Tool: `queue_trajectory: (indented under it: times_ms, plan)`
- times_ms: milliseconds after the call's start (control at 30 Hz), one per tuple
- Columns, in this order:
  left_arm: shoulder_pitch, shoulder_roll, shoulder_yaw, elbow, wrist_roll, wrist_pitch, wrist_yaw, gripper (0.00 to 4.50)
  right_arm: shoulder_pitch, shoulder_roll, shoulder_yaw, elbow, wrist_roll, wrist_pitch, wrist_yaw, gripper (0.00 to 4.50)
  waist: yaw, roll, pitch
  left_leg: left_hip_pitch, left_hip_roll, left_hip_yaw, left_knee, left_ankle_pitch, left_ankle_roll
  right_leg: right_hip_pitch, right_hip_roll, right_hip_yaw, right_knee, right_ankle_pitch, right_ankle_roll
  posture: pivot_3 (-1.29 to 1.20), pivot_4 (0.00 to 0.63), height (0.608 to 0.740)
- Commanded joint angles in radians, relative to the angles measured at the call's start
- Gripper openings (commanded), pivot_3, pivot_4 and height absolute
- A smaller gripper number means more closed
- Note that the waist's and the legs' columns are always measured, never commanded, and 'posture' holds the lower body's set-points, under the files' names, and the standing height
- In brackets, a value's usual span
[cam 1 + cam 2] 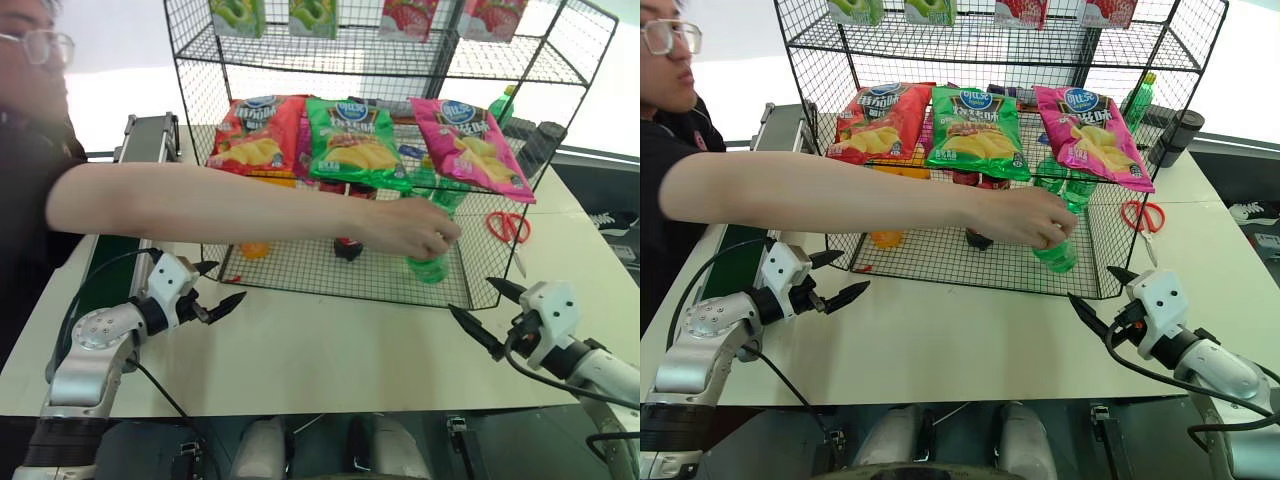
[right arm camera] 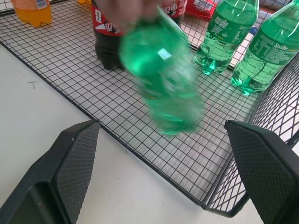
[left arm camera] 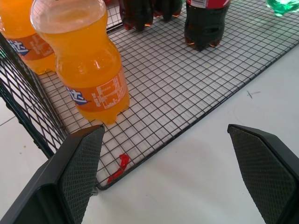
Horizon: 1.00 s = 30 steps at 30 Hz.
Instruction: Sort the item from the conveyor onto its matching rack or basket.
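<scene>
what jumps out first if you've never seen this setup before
A person's bare arm reaches across the table, the hand gripping a clear-green soda bottle on the bottom tier of the tall black wire rack. Above it, three bright chip bags in red, green and pink lean along the middle shelf. Both grippers, left and right, hover open and empty at the table's near edge.

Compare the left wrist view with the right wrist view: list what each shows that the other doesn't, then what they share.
Left wrist view alone: a red scrap on the rack floor, beside the left claw, open.
Right wrist view alone: a person's hand holding a green bottle; two standing green bottles; the right claw, open.
Shared: the black wire rack, an orange bottle, a cola bottle, the white table.
</scene>
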Motion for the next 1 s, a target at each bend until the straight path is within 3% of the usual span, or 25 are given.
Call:
queue_trajectory:
  times_ms: [33, 533, 1000]
  plan:
    - [-0.003, 0.003, 0.012, -0.024, -0.009, -0.010, 0.003, 4.50, -0.010, -0.004, -0.006, -0.046, 0.013, 0.004, -0.008, 4.44, 0.000, 0.000, 0.000, 0.000, 0.000, 0.000, 0.000, 0.000, 0.000, 0.000, 0.000, 0.000, 0.000, 0.000, 0.000, 0.00, 0.150, 0.733]
    - [0.009, -0.003, 0.054, -0.042, -0.051, 0.015, 0.032, 4.50, -0.031, -0.003, -0.001, -0.055, 0.014, 0.026, -0.012, 4.44, 0.000, 0.000, 0.000, 0.000, 0.000, 0.000, 0.000, 0.000, 0.000, 0.000, 0.000, 0.000, 0.000, 0.000, 0.000, 0.00, 0.150, 0.733]
    - [0.026, -0.013, 0.253, -0.051, -0.182, 0.073, 0.132, 4.50, -0.051, -0.006, 0.012, -0.073, 0.027, 0.047, -0.004, 4.44, -0.001, 0.000, 0.000, 0.000, 0.000, 0.000, 0.000, 0.000, 0.000, 0.000, 0.000, 0.000, 0.001, 0.000, 0.000, 0.00, 0.150, 0.733]
